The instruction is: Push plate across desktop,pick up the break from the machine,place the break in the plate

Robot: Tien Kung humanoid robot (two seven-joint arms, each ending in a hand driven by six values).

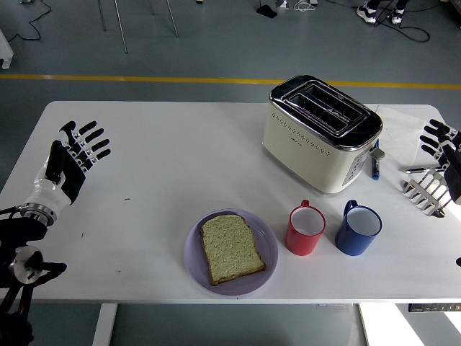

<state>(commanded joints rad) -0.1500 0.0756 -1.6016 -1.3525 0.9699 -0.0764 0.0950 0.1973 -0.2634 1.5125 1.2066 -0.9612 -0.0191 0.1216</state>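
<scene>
A slice of bread (230,248) lies flat in a lilac plate (195,259) close to the near edge of the white tabletop (180,151), a little left of the middle. The slice covers most of the plate and its crust runs all the way round.

To the right of the plate, nearly touching its rim, stands a red mug (306,230) with its handle turned toward the far side. Just beside it on the right stands a blue mug (358,228), its handle also turned away. Both mugs are upright and white inside.

Behind the mugs sits a cream toaster (320,134) with a chrome top, set at an angle to the table edges. Its two slots show dark, and no bread stands up out of them. A blue pen (375,165) lies against the toaster's right end. Further right, near the table's right edge, stands a metal toast rack (427,192).

The left robot hand (72,156) is over the left part of the tabletop, well apart from the plate, palm facing the table's middle, fingers spread and straight, grasping nothing. The right robot hand (445,148) shows only partly at the right edge, just above the toast rack; the fingers that show are stretched out and apart, with nothing between them.

Beyond the table lies grey floor with a yellow line (130,78) across it.
</scene>
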